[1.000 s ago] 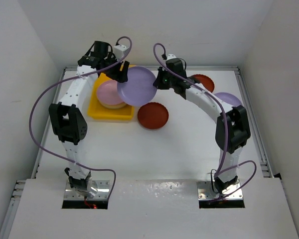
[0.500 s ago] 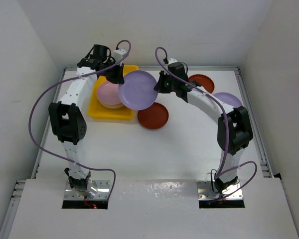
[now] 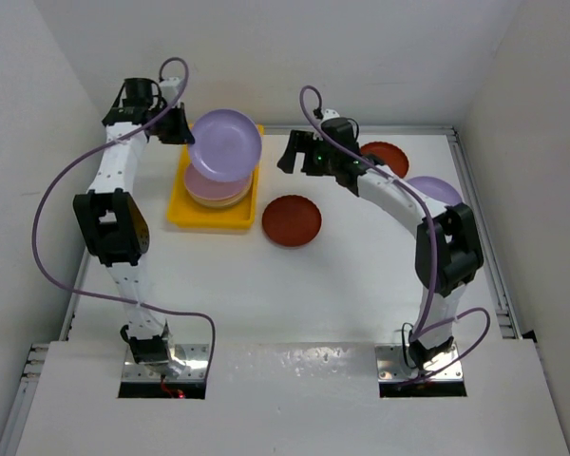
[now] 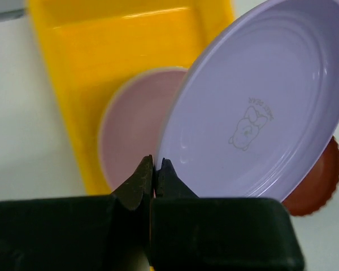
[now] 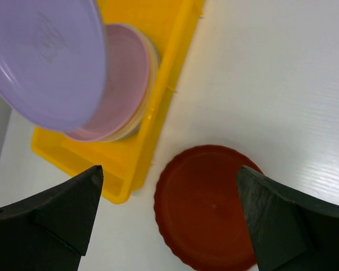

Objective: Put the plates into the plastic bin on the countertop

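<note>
Lilac plate (image 3: 225, 144) has moved over the bin (image 3: 185, 217), gripped by the left claw (image 4: 154, 166); the right claw (image 5: 168, 169) has released.

The left tool (image 3: 184, 128) holds a round lilac plastic plate (image 3: 226, 144) by its rim over the bright yellow plastic bin (image 3: 209, 219).

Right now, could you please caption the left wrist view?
Left gripper holds the lilac plate by its rim above the pink plate in the yellow bin.
</note>
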Controlling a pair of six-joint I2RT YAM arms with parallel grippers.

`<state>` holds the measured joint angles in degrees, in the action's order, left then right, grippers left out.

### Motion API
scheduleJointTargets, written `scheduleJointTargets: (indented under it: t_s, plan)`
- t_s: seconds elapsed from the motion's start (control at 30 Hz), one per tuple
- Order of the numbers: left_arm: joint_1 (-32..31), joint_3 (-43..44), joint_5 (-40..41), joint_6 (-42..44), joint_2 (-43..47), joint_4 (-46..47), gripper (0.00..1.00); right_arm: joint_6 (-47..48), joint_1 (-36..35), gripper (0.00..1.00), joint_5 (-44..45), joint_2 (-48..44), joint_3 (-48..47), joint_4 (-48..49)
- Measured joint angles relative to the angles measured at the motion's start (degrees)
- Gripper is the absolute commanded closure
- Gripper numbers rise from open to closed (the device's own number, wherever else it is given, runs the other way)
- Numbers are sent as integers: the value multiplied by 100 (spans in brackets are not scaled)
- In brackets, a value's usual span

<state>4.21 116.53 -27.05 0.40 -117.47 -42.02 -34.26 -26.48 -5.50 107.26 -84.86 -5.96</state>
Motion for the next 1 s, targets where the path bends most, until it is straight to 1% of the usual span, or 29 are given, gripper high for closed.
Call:
scheduleJointTargets:
  t_s: [0.13,0.23,0.27,0.33,0.43,0.47,0.53,0.57,0.6,0.67,0.7,0.77,0.8,0.83,0.87,0.97,1.0]
  plan:
    - [330,76,439,-264,-264,197,100,-13,188,1,260,-282,345,-168]
    - [407,63,693,-350,-507,214,96,-17,472,1,605,-686,726,-400]
    - [402,50,734,-372,-581,214,91,-15,577,1,739,-817,833,-448]
    - [398,-15,743,-407,-699,199,88,-15,791,1,1029,-1143,1128,-568]
    - [398,-90,734,-407,-824,116,78,-22,1167,1,1480,-1676,1596,-686]
    - [398,-109,741,-411,-848,87,71,-26,1307,1,1620,-1869,1764,-719]
    - [398,-127,750,-387,-881,46,65,-74,1572,1,1840,-2192,2061,-772]
    - [398,-127,765,-387,-896,42,63,-127,1705,1,1987,-2347,2232,-782]
    - [398,-127,782,-372,-907,35,58,-210,1814,1,2111,-2472,2380,-791]
    - [398,-129,804,-345,-909,24,53,-404,2092,1,2413,-2697,2750,-796]
    - [398,-129,807,-345,-909,22,52,-507,2297,13,2518,-2802,2986,-787]
    - [398,-129,813,-321,-909,17,48,-702,2699,32,2608,-2876,3316,-863]
    - [398,-129,826,-302,-909,11,47,-824,2949,46,2608,-2857,3438,-901]
    - [398,-129,831,-282,-909,9,47,-946,3182,49,2601,-2811,3523,-960]
    - [398,-129,833,-267,-907,9,45,-1078,3364,49,2581,-2756,3587,-994]
    - [398,-129,844,-219,-907,-4,44,-1447,3936,43,2533,-2487,3727,-964]
    - [398,-127,846,-201,-901,-11,44,-1541,4065,38,2505,-2400,3770,-931]
